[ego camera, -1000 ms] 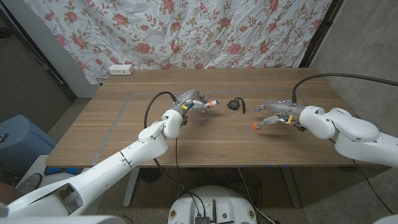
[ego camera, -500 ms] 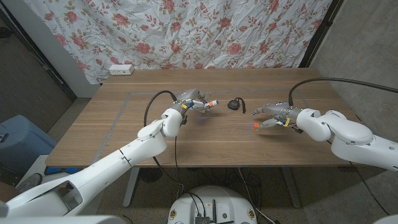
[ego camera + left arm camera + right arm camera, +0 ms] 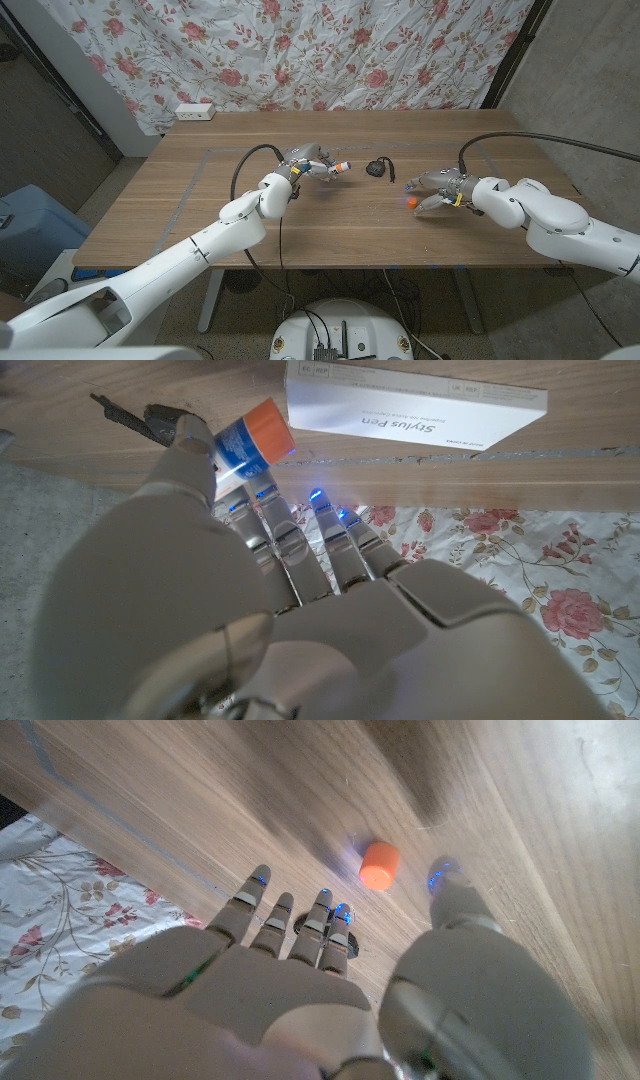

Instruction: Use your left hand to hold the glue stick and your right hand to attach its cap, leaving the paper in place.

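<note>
Overhead, the left hand grips the white-and-blue, orange-ended glue stick above the table; its small orange plastic cap lies by the right hand. Right wrist view — fingers spread, empty, cap ungrasped. Next, probably: pinch it.

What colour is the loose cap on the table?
Orange; the cap shows best in the right wrist view.
</note>
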Motion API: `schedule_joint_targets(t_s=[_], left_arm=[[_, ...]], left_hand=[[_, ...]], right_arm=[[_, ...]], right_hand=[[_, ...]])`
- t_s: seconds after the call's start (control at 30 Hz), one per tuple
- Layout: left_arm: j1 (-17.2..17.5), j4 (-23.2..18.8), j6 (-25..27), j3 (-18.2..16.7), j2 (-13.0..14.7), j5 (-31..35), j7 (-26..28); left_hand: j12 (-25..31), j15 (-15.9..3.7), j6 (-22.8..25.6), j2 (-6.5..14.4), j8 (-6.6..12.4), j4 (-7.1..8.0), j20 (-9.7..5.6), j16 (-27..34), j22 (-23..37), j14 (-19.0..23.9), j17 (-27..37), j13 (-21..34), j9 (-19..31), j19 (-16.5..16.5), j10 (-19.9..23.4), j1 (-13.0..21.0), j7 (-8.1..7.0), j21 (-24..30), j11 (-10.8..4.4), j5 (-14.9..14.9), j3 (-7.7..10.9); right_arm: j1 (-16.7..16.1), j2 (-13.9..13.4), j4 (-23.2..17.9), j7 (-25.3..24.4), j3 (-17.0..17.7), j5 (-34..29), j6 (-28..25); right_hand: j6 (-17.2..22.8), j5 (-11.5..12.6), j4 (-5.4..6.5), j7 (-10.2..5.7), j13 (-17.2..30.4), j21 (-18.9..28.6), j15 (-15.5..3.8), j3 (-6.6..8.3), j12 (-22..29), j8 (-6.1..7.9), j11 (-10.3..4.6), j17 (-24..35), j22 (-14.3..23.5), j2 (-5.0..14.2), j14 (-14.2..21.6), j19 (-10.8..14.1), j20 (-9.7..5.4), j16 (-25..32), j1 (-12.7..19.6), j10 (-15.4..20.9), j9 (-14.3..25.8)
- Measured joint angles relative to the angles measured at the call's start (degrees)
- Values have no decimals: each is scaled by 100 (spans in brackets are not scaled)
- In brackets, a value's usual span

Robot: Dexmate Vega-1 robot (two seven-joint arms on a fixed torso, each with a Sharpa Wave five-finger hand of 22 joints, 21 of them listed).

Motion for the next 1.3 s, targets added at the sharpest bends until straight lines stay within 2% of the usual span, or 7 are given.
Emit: schedule_joint_targets(t_s=[0.2, 0.3, 0.33, 0.6, 0.87, 1.03, 1.3], left_arm=[[-20, 31, -65, 5, 1, -12, -26], [-29, 54, -89, 13, 0, -12, -30], [-31, 56, -90, 13, -1, -12, -30], [-53, 80, -143, 32, 0, -10, -53], [-54, 79, -180, 39, 18, 22, -66], [-26, 43, -180, 40, 29, 39, -72], [26, -21, -146, 40, 44, 67, -105]], left_hand=[[-1, 0, 0, 0, -1, 0, 0, 0, 0, 0, 0, 0, 0, 0, 0, 0, 0, 0, 0, 0, -1], [-5, 0, 0, 0, -1, -5, 0, 0, 0, 0, 0, 0, 0, 0, 0, 0, 0, 0, 0, 0, -5], [-15, 0, 0, 0, -1, -5, 0, 0, 0, 0, 0, 0, 0, 0, 0, 0, 0, 0, 0, 0, -5], [-8, 0, 0, 0, -3, -5, 0, 0, 0, 0, 0, -2, 0, 0, 0, 0, 0, 0, 0, -2, -5], [2, 0, 0, 0, -35, -5, 0, 0, 0, 0, 0, -8, 0, 0, 0, 0, 0, 0, -1, -4, -5], [2, 0, 0, 0, -46, -5, 0, 0, 0, 0, 0, -9, 0, 0, 0, 0, 0, 0, -1, -5, -5], [1, 0, 1, 0, -67, -4, 0, 0, 0, 0, 0, -8, 0, 0, 0, 0, 1, 0, -1, -22, -5]], right_arm=[[57, 139, 126, 56, -98, -154, 44], [71, 186, 170, 78, -131, -250, 64], [71, 189, 171, 78, -132, -261, 65], [49, 279, 239, -19, -175, -516, 77], [-12, 344, 296, -219, -182, -700, 70], [-40, 369, 321, -356, -182, -785, 70], [-153, 446, 434, -669, -151, -885, 98]], right_hand=[[32, -30, 24, -32, 0, 0, -35, 24, 0, 0, 9, 0, 0, -15, 94, 9, -10, 21, 75, 72, 0], [73, -73, 24, -73, 0, 0, -58, 24, 0, 0, -48, 0, 0, -18, 161, 9, -10, 34, 80, 130, 0], [111, -82, 24, -107, 1, 0, -76, 24, 0, 0, -60, 0, 0, -50, 217, 10, -9, 62, 182, 186, 0], [354, -151, 41, -248, 16, 0, -106, 6, 20, 80, -118, 1, 0, -99, 450, 197, -73, 128, 279, 476, -15], [645, -150, 65, -335, 16, 0, -105, -18, 60, 145, -194, -23, 0, -196, 700, 400, -195, 204, 498, 853, -14], [881, -126, 81, -371, 3, 0, -105, -34, 78, 191, -252, -29, 0, -100, 883, 516, -230, 260, 597, 1118, -14], [1327, -81, 94, -396, 0, 0, -118, -132, 98, 322, -305, -29, 0, -143, 1137, 583, -297, 325, 747, 1561, -1]])
